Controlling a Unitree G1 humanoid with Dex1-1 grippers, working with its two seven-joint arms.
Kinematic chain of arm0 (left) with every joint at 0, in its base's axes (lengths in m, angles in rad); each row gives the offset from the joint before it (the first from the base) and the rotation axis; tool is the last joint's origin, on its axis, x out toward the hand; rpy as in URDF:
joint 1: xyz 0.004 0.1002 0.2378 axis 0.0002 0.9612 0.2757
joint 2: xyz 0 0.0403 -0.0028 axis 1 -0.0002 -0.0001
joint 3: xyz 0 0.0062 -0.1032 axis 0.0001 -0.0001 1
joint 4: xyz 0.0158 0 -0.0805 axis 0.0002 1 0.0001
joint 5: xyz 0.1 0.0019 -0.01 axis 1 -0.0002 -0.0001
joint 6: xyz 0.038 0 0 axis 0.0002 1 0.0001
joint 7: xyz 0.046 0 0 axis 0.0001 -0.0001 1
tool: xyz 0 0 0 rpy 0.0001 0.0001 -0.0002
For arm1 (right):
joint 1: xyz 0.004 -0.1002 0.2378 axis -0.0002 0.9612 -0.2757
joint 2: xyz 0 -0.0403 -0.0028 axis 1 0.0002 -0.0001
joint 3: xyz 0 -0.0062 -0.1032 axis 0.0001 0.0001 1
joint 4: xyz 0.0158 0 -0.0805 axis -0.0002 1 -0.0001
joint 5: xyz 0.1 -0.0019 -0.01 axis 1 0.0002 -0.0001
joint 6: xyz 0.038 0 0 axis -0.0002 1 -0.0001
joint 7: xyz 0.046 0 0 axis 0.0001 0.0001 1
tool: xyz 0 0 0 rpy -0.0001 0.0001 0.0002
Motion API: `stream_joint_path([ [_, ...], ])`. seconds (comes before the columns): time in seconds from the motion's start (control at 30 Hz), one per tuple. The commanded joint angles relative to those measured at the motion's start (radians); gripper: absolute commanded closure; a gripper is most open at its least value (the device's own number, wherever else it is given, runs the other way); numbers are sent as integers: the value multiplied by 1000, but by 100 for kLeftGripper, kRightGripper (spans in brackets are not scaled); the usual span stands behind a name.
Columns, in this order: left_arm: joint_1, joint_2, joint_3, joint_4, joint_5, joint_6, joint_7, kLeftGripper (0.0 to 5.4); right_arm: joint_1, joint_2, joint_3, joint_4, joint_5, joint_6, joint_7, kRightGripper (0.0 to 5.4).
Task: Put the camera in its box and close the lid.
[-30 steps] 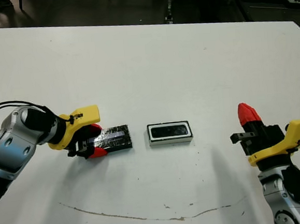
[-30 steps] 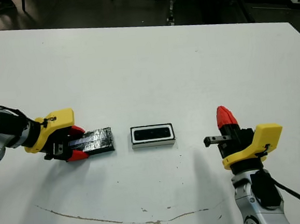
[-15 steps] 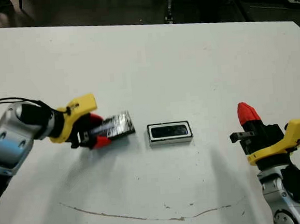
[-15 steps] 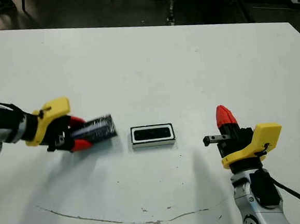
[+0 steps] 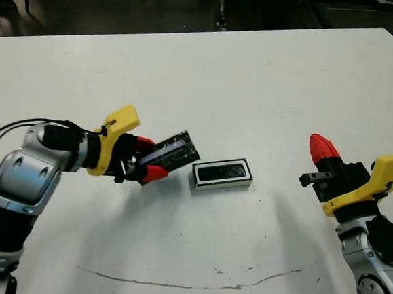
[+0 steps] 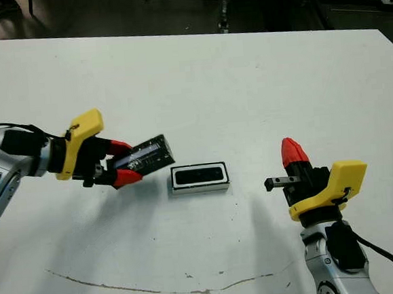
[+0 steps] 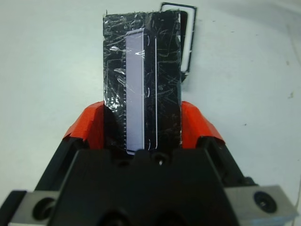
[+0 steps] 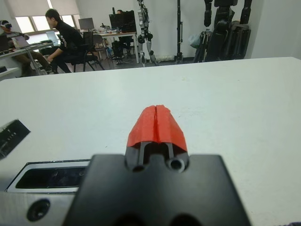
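Carrying lid (image 5: 171, 151), left gripper (image 5: 145, 163) fingers pinch one end; lid now lifted off desk (image 5: 198, 79), tilted, nearer box (image 5: 222, 174) than a second ago. Camera (image 5: 221, 171) already inside (closing remains). Right gripper (image 5: 321, 149) idle, fingers pressed together.

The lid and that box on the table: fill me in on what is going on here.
The left hand is shut on the lid, a glossy black slab with a pale stripe, and holds it tilted above the table, just left of the box. The box sits open with the camera lying inside it. The right hand is shut and empty, off to the right of the box. The lid is not yet on.
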Motion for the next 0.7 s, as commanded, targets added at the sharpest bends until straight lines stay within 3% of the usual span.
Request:
stream_joint_path([
  [0.03,-1,-12,-19,-13,4,24,22,223,10,-10,-8,-6,6,21,-9,540],
  [0.7,53,-122,-98,50,3,16,69,223,17,-13,-5,-9,5,19,-6,540],
])
